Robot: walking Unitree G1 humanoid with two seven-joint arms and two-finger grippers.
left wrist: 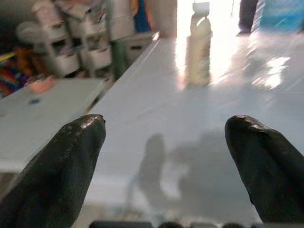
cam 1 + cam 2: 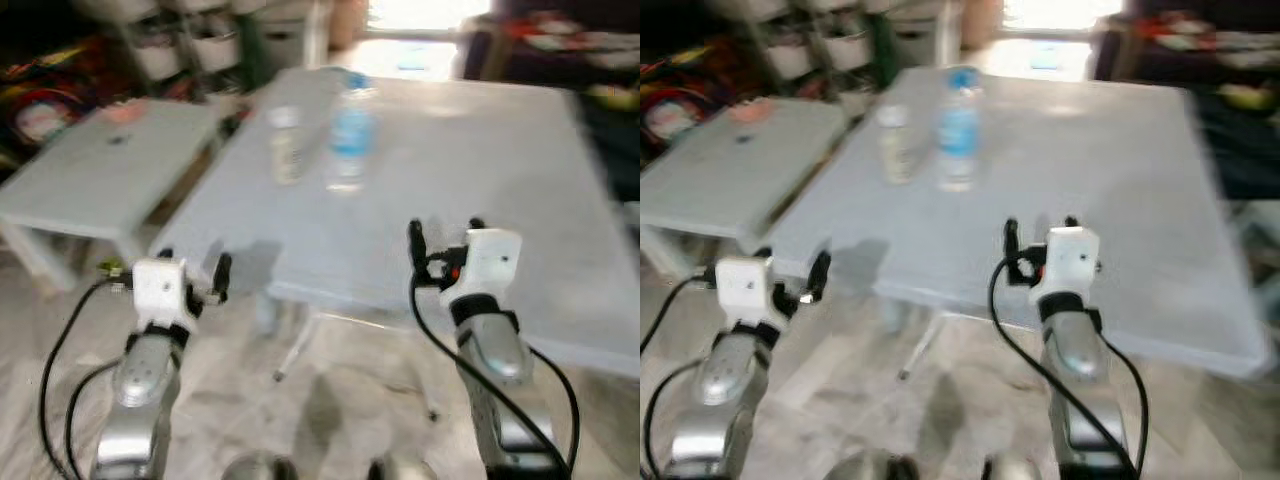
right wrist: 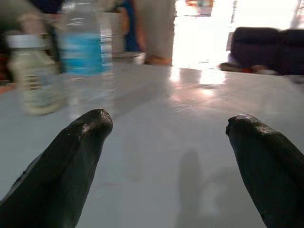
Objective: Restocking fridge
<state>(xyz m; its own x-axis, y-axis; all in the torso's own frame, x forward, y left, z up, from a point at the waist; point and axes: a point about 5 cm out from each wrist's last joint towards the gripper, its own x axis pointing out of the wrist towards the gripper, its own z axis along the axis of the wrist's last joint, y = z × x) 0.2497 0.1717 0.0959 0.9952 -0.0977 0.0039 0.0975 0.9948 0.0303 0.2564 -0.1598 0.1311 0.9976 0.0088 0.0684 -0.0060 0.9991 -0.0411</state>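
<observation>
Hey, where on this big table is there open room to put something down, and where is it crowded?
Most of the large table is bare: the stretch between the right gripper and the far edge, and everything toward the right side. The one crowded spot is the far left part, where the water bottle and the small pale bottle stand side by side.

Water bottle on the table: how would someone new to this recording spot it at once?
Look at the big pale table in front of the robot, toward its far left part. Two containers stand there side by side; the water bottle is the taller, clear one with a blue label, just right of the shorter cream bottle.
</observation>
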